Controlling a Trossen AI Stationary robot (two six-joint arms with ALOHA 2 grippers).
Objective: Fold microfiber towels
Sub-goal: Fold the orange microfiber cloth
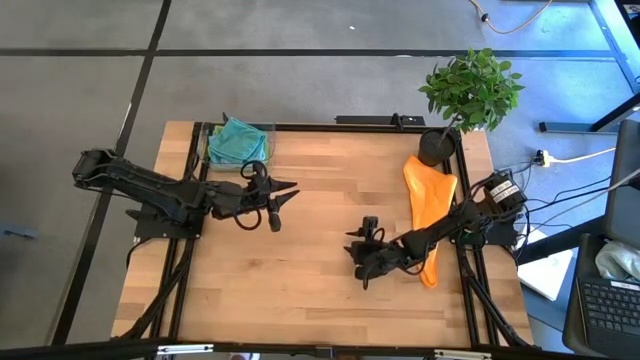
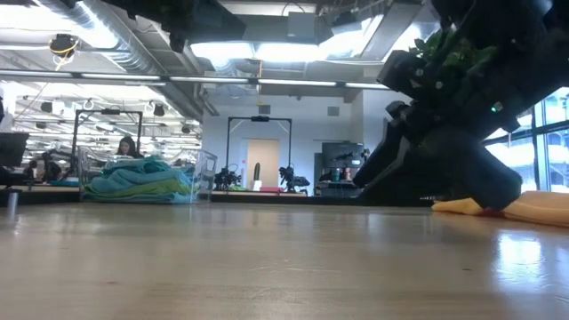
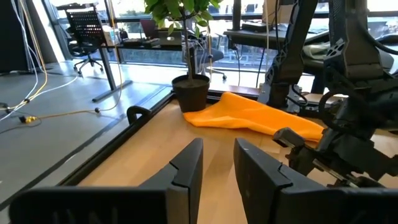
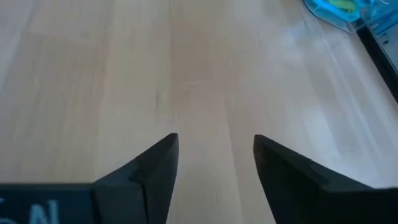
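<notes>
My right gripper [image 1: 358, 262] sits low over bare wood near the table's middle, its two flat dark fingers [image 4: 155, 163] spread wide with nothing between them. My left gripper [image 1: 284, 192] hovers on its own side, its fingers [image 3: 186, 165] parted by a narrow gap, also empty. One orange microfiber towel [image 1: 428, 205] lies crumpled in a long, soft, fuzzy heap along the right edge; my right arm crosses over its near end. At the far left corner I count one stack of folded towels [image 1: 238, 140], teal on top with lime green showing beneath in the low view, inside a clear box [image 1: 268, 133]. One potted plant [image 1: 468, 92] stands just beyond the orange towel. The wooden table [image 1: 320, 290] is pale and planked, with a black frame.
</notes>
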